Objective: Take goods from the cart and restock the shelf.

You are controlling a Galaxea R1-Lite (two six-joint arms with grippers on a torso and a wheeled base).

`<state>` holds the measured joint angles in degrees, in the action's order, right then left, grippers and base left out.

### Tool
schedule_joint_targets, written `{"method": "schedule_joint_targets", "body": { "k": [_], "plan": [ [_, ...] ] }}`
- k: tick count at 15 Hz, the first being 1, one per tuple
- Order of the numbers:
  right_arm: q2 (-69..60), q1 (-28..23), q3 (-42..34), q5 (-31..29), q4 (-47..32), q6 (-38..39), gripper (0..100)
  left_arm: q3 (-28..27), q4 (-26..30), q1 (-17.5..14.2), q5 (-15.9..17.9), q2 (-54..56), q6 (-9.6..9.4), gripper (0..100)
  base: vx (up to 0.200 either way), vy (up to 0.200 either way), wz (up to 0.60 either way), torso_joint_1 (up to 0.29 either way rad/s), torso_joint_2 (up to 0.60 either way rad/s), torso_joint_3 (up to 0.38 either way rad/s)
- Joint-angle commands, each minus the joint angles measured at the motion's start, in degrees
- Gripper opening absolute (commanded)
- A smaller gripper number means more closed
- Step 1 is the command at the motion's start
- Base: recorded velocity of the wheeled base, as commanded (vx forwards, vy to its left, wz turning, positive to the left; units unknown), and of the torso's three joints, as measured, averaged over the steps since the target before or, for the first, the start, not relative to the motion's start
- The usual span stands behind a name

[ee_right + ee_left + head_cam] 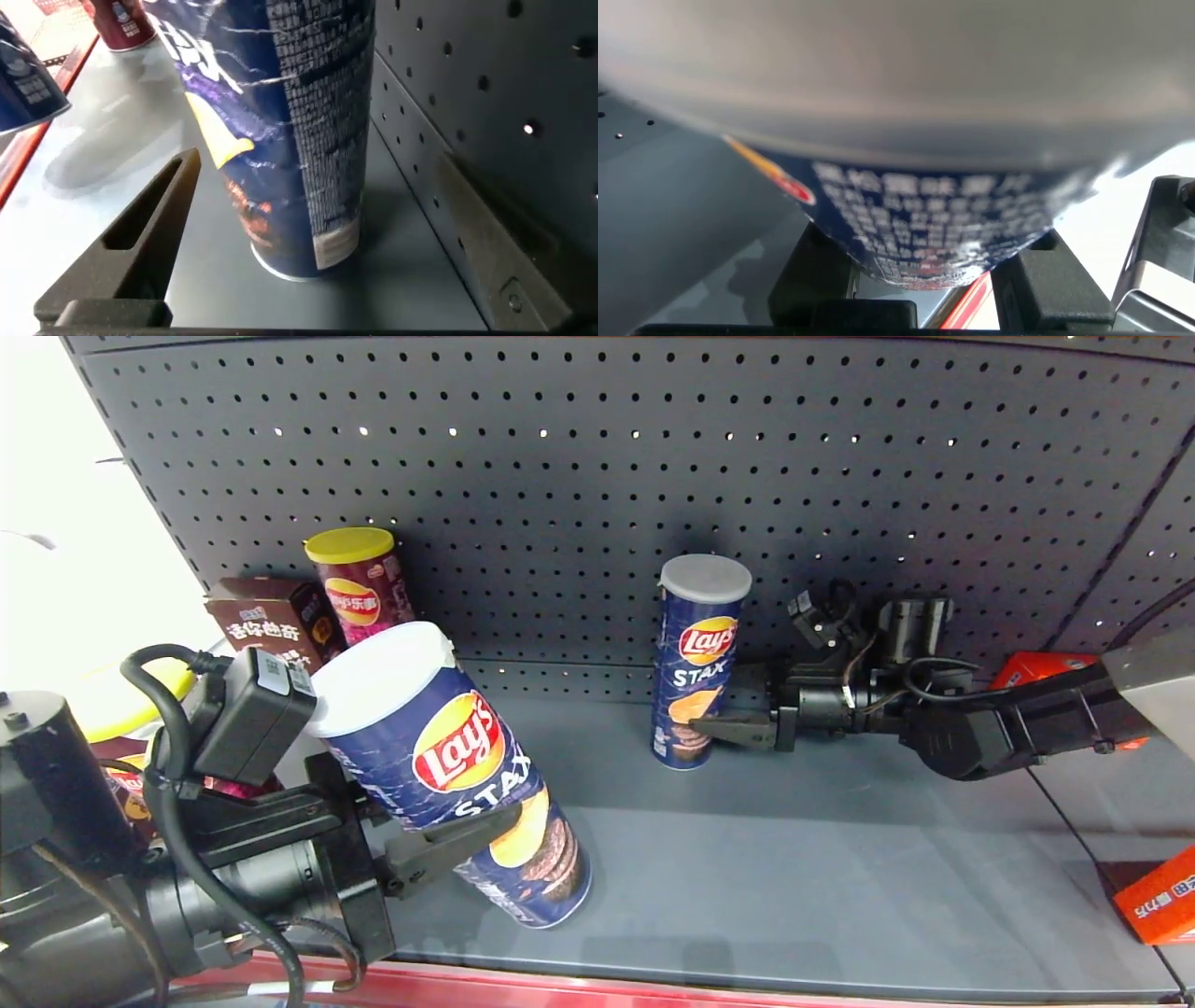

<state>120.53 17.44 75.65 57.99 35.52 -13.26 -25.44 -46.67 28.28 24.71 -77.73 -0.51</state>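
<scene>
Left gripper [453,807]: at 8 o'clock in the head view, its fingers clamped on the middle of the tilted can [420,728].
Tilted can: blue with a white lid, leaning with the lid toward 10 o'clock and the base toward 4 o'clock. The base is low over the front of the shelf [794,859]; whether it touches cannot be told.
Right gripper [709,721]: reaches in from 3 o'clock with its fingers apart, one on each side of the upright can [700,653], low on its body.
Upright can: blue with a grey lid, standing on its base at 12 o'clock on the shelf, just in front of the pegboard [653,448]. The right wrist view shows a gap between it and each finger.
Two cans: well apart, with the upright one at 2 o'clock from the tilted one.
Maroon can [359,583]: yellow lid, at 10 o'clock by the pegboard, with a brown box [271,621] just beside it at its 8 o'clock.
Orange box [1158,896]: at 4 o'clock, at the shelf's edge.
</scene>
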Motion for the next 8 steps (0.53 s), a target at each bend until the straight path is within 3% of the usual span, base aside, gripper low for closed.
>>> {"method": "schedule_joint_targets", "body": {
  "k": [1,8],
  "plan": [
    [1.6,0.7,1.2,0.0,0.0,0.0,100,0.0,0.0,0.0,0.0,-0.1,-0.02,0,0.000,0.000,0.00,0.000,0.00,0.000],
    [5.2,3.5,4.6,-2.7,0.1,0.1,100,0.2,-0.1,0.0,0.0,0.0,-0.02,0,0.000,0.000,0.00,0.000,0.00,0.000]
  ]
}}
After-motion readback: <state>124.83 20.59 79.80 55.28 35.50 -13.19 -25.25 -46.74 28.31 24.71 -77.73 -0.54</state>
